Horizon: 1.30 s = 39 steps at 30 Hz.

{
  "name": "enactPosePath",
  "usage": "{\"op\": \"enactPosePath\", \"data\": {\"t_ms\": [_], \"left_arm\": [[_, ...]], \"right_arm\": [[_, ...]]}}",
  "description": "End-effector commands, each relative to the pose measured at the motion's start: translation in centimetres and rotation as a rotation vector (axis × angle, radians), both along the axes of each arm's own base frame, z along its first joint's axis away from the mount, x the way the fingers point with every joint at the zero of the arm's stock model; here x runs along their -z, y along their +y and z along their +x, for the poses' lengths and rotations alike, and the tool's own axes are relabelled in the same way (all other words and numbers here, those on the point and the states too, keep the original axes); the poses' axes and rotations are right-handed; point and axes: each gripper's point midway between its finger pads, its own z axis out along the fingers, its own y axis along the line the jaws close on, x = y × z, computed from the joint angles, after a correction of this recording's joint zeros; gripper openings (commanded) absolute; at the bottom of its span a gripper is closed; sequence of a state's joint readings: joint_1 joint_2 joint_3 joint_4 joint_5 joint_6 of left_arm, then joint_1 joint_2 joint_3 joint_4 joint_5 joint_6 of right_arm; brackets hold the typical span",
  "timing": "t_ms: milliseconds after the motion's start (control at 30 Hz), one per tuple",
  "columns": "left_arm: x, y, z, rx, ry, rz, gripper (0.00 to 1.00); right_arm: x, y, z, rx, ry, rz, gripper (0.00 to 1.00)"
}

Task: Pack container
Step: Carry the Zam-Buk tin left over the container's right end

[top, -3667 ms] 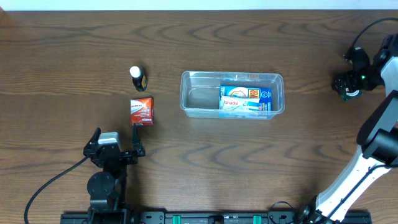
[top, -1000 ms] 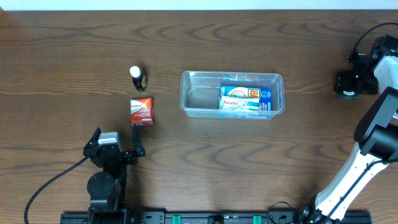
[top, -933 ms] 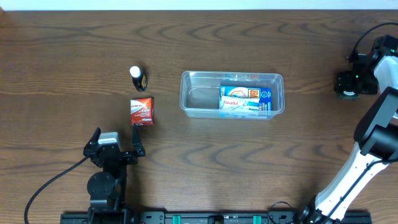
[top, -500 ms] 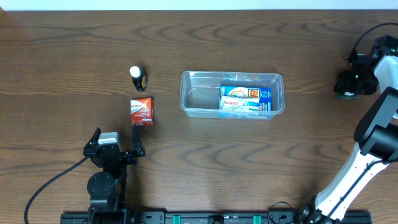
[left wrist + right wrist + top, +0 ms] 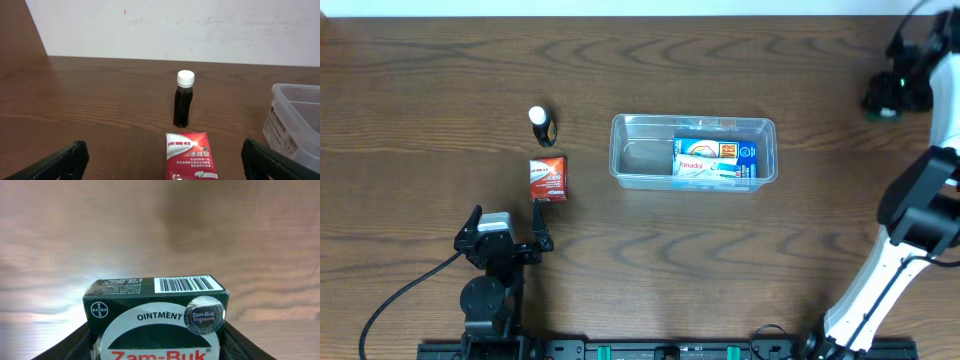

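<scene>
The clear plastic container (image 5: 692, 151) sits mid-table with blue and white packets (image 5: 714, 159) in its right half; its corner shows in the left wrist view (image 5: 295, 117). A red packet (image 5: 548, 177) (image 5: 189, 154) and a small dark bottle with a white cap (image 5: 540, 124) (image 5: 183, 104) lie left of it. My left gripper (image 5: 505, 235) (image 5: 165, 161) is open and empty, just short of the red packet. My right gripper (image 5: 888, 95) (image 5: 156, 347) is at the far right edge, shut on a dark green Zam-Buk ointment box (image 5: 155, 320), lifted off the table.
The wooden table (image 5: 720, 260) reaches a white wall behind it (image 5: 175, 25). The right arm (image 5: 920, 200) runs down the right side of the table. The left arm's base (image 5: 488, 300) stands at the near edge.
My right gripper has moved toward the far edge of the table and risen with the ointment box in it. The left arm has not moved.
</scene>
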<state>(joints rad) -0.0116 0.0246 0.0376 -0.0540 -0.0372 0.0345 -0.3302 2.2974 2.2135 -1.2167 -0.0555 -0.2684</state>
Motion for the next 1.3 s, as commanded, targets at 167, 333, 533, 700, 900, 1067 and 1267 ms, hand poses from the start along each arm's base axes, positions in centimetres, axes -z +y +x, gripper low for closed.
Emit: {"op": "enactPosePath", "data": {"t_ms": [167, 333, 533, 700, 900, 1067, 1267], "left_arm": [[2.0, 0.3, 0.0, -0.016, 0.050, 0.017, 0.98], [2.0, 0.3, 0.0, -0.016, 0.050, 0.018, 0.98], [2.0, 0.3, 0.0, -0.017, 0.050, 0.017, 0.98], [2.0, 0.3, 0.0, -0.016, 0.050, 0.017, 0.98], [2.0, 0.3, 0.0, -0.017, 0.050, 0.017, 0.98], [2.0, 0.3, 0.0, -0.016, 0.050, 0.017, 0.98], [2.0, 0.3, 0.0, -0.016, 0.050, 0.018, 0.98]], "right_arm": [[-6.9, 11.6, 2.0, -0.024, -0.077, 0.123, 0.51], [-8.2, 17.6, 0.7, -0.069, -0.035, 0.151, 0.51], [-7.7, 24.5, -1.8, -0.085, 0.058, 0.182, 0.52], [-7.2, 28.4, -4.8, -0.106, 0.154, 0.171, 0.53], [-6.2, 29.3, -6.4, -0.114, 0.204, 0.087, 0.54], [-4.5, 28.6, -7.2, -0.106, 0.268, 0.040, 0.55], [-2.1, 26.3, -8.3, -0.070, 0.357, -0.019, 0.57]]}}
